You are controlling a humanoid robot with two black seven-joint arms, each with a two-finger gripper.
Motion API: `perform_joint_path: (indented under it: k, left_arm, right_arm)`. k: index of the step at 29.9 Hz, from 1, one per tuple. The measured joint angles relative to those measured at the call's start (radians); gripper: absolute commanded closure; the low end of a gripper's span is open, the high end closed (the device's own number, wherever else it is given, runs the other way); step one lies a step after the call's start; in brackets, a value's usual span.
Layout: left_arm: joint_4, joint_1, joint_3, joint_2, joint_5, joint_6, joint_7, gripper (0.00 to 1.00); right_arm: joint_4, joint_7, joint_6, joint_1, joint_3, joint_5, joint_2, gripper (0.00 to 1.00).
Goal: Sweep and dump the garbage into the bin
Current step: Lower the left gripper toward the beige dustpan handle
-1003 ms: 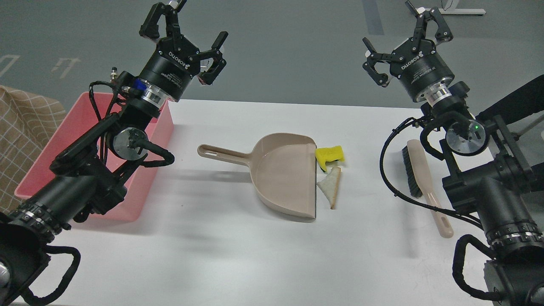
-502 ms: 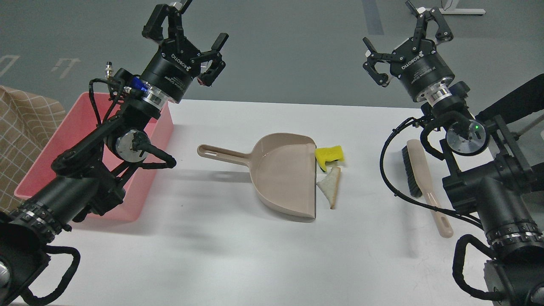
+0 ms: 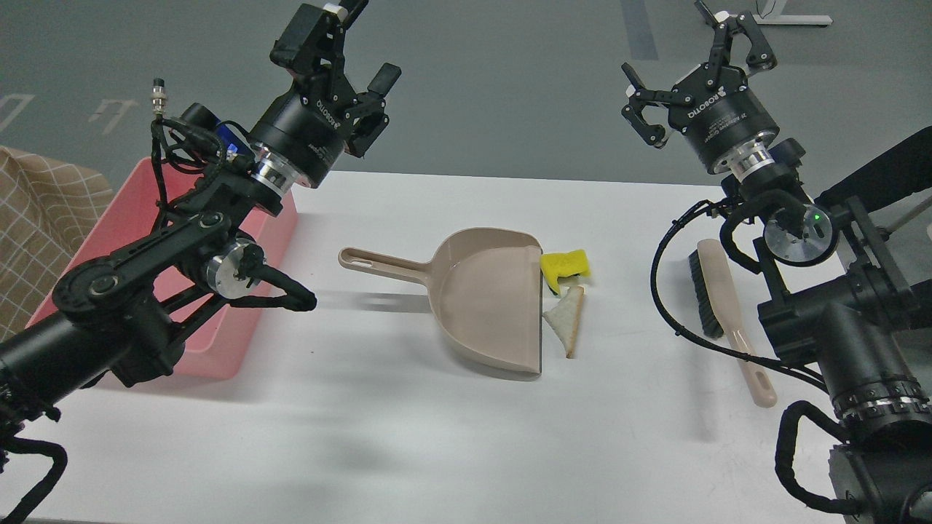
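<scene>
The garbage lies on the white table just right of the dustpan's mouth: a yellow sponge piece [image 3: 564,263] with green backing, and below it a triangular bread slice [image 3: 565,318]. The beige dustpan [image 3: 489,308] lies flat, handle pointing left. The beige brush [image 3: 723,306] with black bristles lies at the right, beside my right arm. The pink bin [image 3: 138,218] stands at the left, partly hidden by my left arm. My left gripper [image 3: 348,40] is open and empty, raised above the table's far edge. My right gripper [image 3: 692,51] is open and empty, raised at the far right.
The white table [image 3: 408,422] ends at its far edge against a grey floor. A tan checked cloth [image 3: 36,240] lies left of the bin. My arms' thick links and cables fill the lower left and lower right corners.
My left arm has swung up and to the right, its gripper rising and turning. The right arm, dustpan, brush and garbage have not moved.
</scene>
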Motion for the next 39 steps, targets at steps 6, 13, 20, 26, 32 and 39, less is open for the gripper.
perform_joint_path:
  k: [6,13,20,26,32,39]
  left_arm:
    - [-0.127,0.077,0.048,0.074,0.066,0.157,0.003,0.02]
    - [-0.263,0.231,0.051,0.122,0.192,0.236,0.006,0.02]
    - [-0.310,0.366,0.052,0.124,0.310,0.321,0.006,0.02]
    - [-0.309,0.467,0.058,0.106,0.408,0.389,0.007,0.02]
    - [-0.290,0.511,0.110,0.078,0.439,0.412,0.007,0.02]
    - [-0.193,0.506,0.200,0.019,0.451,0.413,0.007,0.02]
  right_arm:
    - [-0.001,0.000,0.000,-0.004,-0.001,0.000,0.000,0.00]
    - [-0.002,0.000,0.000,-0.006,-0.001,0.000,0.000,0.00]
    - [-0.003,0.000,0.000,-0.010,-0.003,0.000,0.000,0.00]
    - [-0.003,0.000,0.000,-0.016,-0.004,0.000,0.000,0.00]
    - [-0.003,0.000,0.000,-0.017,-0.005,0.000,0.000,0.00]
    - [-0.003,0.000,0.000,-0.018,-0.005,0.000,0.000,0.00]
